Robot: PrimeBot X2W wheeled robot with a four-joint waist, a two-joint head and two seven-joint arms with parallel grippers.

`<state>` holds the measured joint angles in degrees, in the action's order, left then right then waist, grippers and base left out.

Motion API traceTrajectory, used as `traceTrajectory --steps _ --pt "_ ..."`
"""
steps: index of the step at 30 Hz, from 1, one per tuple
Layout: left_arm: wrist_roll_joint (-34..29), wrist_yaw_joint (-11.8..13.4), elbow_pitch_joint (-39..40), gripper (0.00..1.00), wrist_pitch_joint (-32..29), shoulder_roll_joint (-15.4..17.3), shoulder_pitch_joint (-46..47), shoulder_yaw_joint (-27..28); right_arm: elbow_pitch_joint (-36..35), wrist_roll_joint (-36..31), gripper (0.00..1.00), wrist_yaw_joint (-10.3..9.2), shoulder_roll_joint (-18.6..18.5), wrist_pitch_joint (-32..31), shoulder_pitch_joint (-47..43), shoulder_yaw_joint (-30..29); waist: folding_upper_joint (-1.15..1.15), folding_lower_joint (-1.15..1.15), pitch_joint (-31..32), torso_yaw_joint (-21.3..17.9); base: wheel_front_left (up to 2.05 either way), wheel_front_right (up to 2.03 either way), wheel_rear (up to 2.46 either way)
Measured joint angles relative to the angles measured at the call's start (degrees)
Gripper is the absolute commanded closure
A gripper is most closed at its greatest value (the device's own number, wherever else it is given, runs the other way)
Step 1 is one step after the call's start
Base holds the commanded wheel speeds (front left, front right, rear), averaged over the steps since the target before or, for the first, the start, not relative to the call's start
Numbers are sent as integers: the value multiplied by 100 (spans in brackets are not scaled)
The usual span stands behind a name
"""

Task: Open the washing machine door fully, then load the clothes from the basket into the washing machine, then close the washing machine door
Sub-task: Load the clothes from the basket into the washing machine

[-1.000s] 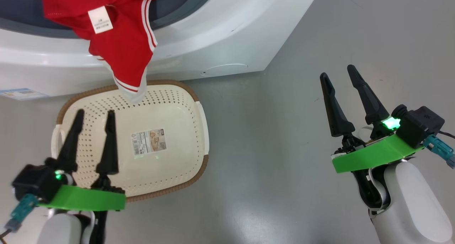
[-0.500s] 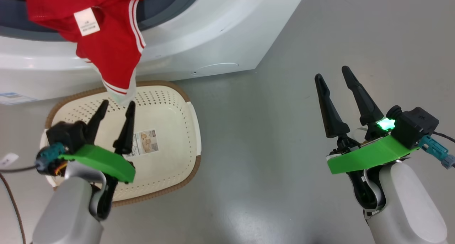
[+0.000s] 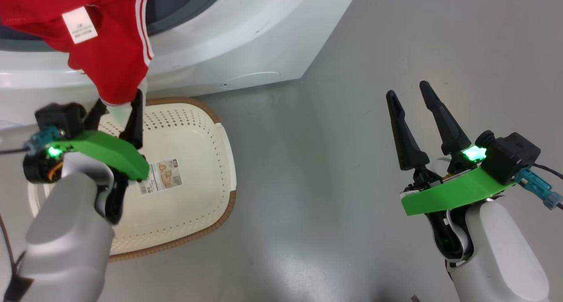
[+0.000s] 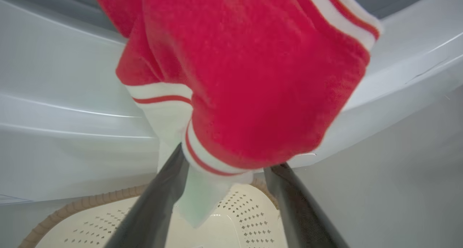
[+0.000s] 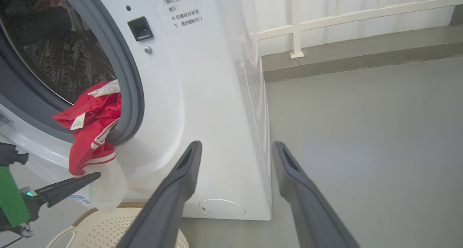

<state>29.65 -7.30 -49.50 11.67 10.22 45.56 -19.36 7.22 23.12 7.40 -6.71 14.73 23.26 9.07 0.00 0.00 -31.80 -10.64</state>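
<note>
Floor bears washing machine and, seemingly touching, basket.

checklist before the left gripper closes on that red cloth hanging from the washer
1. Left gripper fingers open: ok.
2. Red white-striped fabric garment hem between those fingers: ok.
3. Garment fully inside the steel perforated drum: not ok, hangs over the grey rubber seal.
4. Cream perforated plastic basket empty: ok.
5. Right gripper open, away over the grey floor: ok.
6. Washing machine door fully open: cannot tell.
</note>
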Motion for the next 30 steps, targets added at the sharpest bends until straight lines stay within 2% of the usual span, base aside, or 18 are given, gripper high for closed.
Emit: traceTrajectory --steps 12,24,25,26,27,28,29,30 --pt "313 0 -1147 0 138 -51 1023 -163 -7 -1 0 0 38 0 27 42 0 0 -105 -27 0 0 0" --pt "512 0 -1527 0 209 -69 1411 -497 0 -25 0 0 31 0 30 102 0 0 -105 15 0 0 0" --pt "530 0 -1544 4 210 -73 1458 -524 1 -24 0 0 27 0 31 104 0 0 -111 20 0 0 0" --pt "544 0 -1549 16 210 -73 1491 -550 4 -25 0 0 24 0 34 107 0 0 -115 24 0 0 0" --pt "553 0 -1558 16 210 -73 1516 -583 7 -24 0 0 19 0 40 108 0 0 -120 27 0 0 0" --pt "577 0 -1567 53 210 -74 1528 -615 7 -24 0 0 13 0 46 108 0 0 -126 30 0 0 0" --pt "598 0 -1575 100 210 -74 1532 -645 7 -24 0 0 10 0 48 107 0 0 -130 32 0 0 0" --pt "632 0 -1583 100 210 -74 1534 -680 9 -24 0 0 9 0 52 105 0 0 -135 34 0 0 0"
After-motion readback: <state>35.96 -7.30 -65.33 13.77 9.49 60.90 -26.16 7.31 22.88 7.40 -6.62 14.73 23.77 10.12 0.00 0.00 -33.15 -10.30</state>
